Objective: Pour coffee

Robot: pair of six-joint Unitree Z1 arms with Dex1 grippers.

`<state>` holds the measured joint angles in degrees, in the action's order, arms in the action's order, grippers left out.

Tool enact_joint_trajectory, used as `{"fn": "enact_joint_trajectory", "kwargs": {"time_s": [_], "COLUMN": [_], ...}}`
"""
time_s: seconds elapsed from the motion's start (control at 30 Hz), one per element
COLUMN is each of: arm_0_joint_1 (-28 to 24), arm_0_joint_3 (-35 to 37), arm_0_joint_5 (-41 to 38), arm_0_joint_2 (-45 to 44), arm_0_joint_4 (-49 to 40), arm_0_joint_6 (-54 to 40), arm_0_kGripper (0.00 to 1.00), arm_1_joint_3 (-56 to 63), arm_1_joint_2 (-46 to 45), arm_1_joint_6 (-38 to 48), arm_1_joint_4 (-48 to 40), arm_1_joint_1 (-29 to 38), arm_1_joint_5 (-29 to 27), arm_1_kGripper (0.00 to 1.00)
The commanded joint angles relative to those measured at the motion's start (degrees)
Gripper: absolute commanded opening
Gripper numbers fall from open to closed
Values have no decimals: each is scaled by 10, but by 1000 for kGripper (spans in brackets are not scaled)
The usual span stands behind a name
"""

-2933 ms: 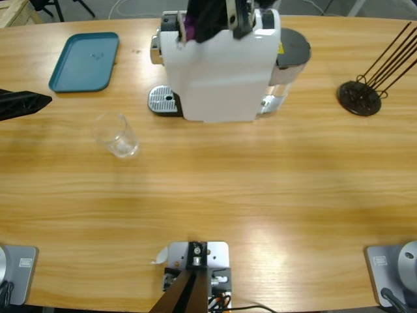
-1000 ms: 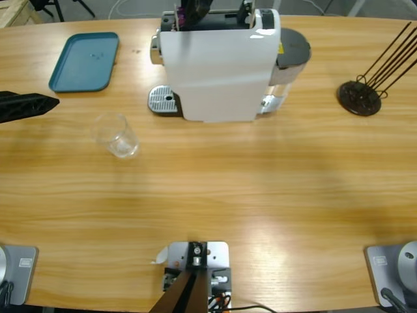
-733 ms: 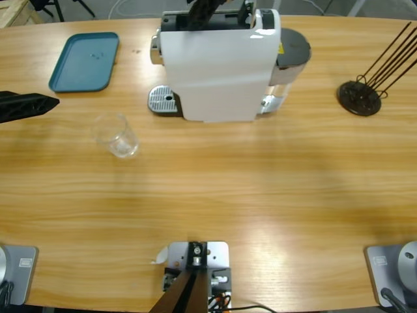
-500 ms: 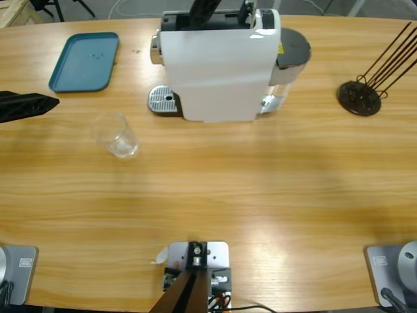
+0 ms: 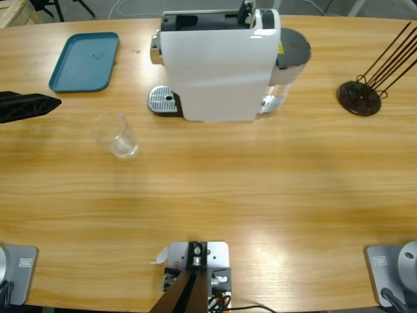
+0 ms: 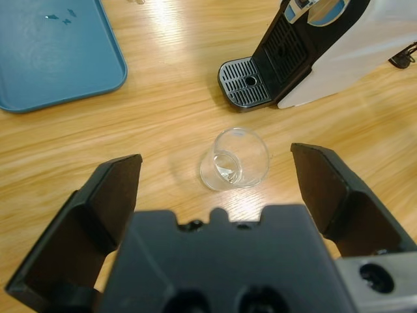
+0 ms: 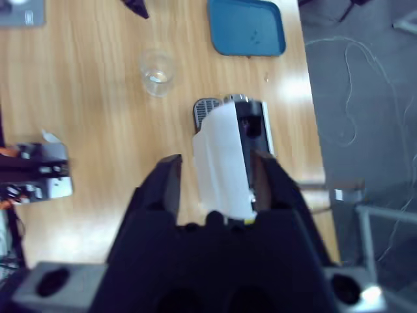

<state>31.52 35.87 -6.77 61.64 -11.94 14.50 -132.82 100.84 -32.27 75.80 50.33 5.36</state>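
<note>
Left wrist view: the left gripper (image 6: 218, 195) gapes around nothing, facing 1 empty glass (image 6: 236, 158), thin, slippery, likely fragile; grip mid-wall. The right gripper (image 7: 217, 179) hangs open, empty.

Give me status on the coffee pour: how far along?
Early stage. Nothing looks poured: the clear glass cup stands on the wooden table, not on the white coffee machine's metal drip grate. The open left pincer faces the cup without touching it. The right pincer holds nothing. Left: place cup, brew.
</note>
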Motion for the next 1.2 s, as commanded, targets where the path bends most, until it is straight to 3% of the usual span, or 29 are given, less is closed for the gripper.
{"fn": "enact_joint_trajectory", "kwargs": {"time_s": [0.03,0.17,0.33,1.2], "arm_0_joint_1": [-3,-3,-3,-3], "arm_0_joint_3": [-18,-18,-18,-17], "arm_0_joint_5": [-11,-11,-11,-12], "arm_0_joint_2": [12,10,13,21], "arm_0_joint_4": [6,6,7,8], "arm_0_joint_6": [-4,-4,-4,-5], "arm_0_kGripper": [1000,1000,1000,1000], "arm_1_joint_3": [248,457,533,455], "arm_1_joint_2": [-102,-160,-152,49], "arm_1_joint_6": [127,189,205,230], "arm_1_joint_4": [-228,-468,-561,-600], "arm_1_joint_1": [-55,-54,-51,59], "arm_1_joint_5": [-65,-222,-309,-305], "arm_1_kGripper": [0,0,0,0]}}
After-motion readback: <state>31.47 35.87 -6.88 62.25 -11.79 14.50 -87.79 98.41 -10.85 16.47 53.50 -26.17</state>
